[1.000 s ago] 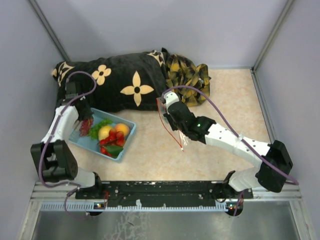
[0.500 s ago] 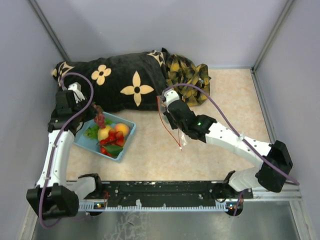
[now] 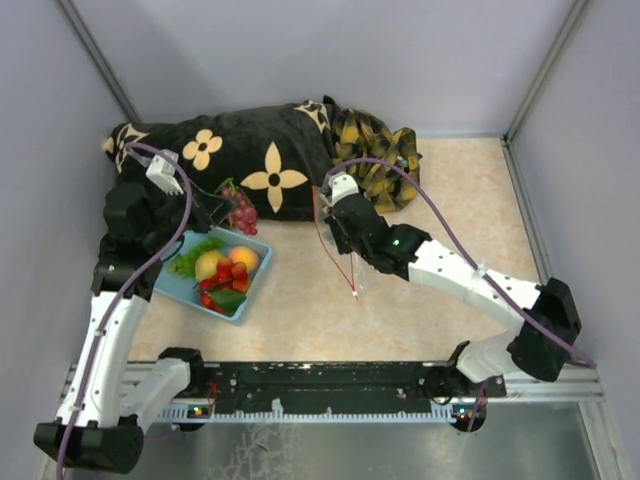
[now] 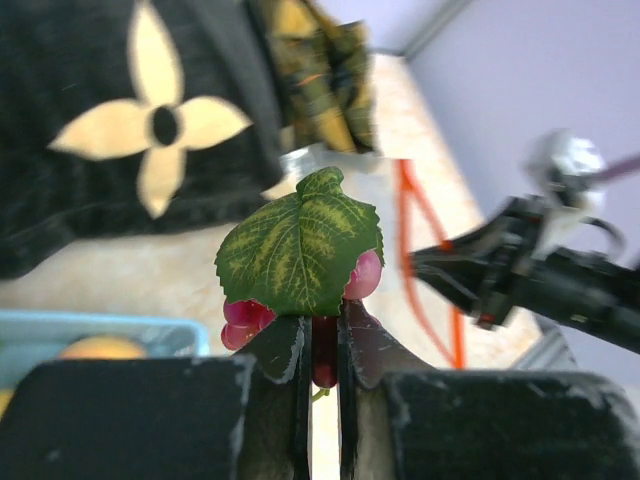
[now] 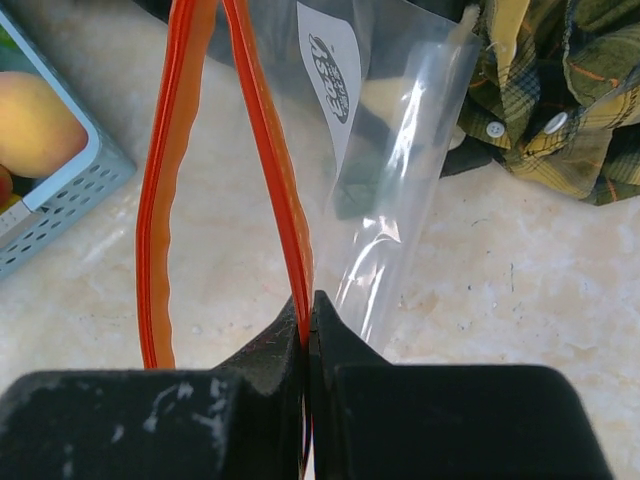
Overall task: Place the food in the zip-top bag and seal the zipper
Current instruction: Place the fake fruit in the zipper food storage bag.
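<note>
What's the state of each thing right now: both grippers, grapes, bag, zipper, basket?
left gripper, shut on the grapes
grapes, held in the air, outside the bag
right gripper, shut on the zipper
zip-top bag, mouth open, no food seen inside
zipper, unsealed, its two strips apart
basket, on the table, holding the other fruit

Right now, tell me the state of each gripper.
Left gripper: shut on the purple grapes.
Right gripper: shut on the zipper of the zip-top bag.

Left hand (image 4: 321, 345) and right hand (image 5: 308, 312) both pinched closed, arms angled inward.
</note>
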`<state>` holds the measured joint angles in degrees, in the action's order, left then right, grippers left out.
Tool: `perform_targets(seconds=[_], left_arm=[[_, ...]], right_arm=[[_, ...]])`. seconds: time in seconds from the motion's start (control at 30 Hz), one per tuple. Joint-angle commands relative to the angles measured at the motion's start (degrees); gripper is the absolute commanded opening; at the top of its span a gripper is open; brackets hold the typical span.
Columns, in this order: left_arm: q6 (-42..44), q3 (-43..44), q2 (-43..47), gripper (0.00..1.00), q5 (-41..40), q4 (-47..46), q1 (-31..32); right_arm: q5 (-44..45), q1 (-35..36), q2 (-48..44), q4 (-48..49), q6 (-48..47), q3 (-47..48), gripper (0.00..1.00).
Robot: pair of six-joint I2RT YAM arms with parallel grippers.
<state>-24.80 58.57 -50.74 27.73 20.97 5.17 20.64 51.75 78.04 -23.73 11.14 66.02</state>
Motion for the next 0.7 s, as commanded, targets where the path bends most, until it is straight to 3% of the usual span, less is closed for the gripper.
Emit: perform_targets(seconds=[0.0, 0.23, 0.67], left_arm=[[-7.82, -1.02, 2.61, 0.00, 6.78, -13.24, 3.82], [-12.86, -4.41, 2.92, 0.00, 5.55, -22.64, 10.34], [-18.60, -12.05, 2.23, 0.00, -4.42, -39.81, 21.22]], right_arm=[[-0.81, 0.59, 0.59, 1.22, 2.76, 3.66, 0.00], [-2.39, 0.57, 2.04, -0.44, 7.21, 6.05, 0.00], [-7.02, 0.55, 4.26, 0.47, 12.86, 7.12, 0.00]])
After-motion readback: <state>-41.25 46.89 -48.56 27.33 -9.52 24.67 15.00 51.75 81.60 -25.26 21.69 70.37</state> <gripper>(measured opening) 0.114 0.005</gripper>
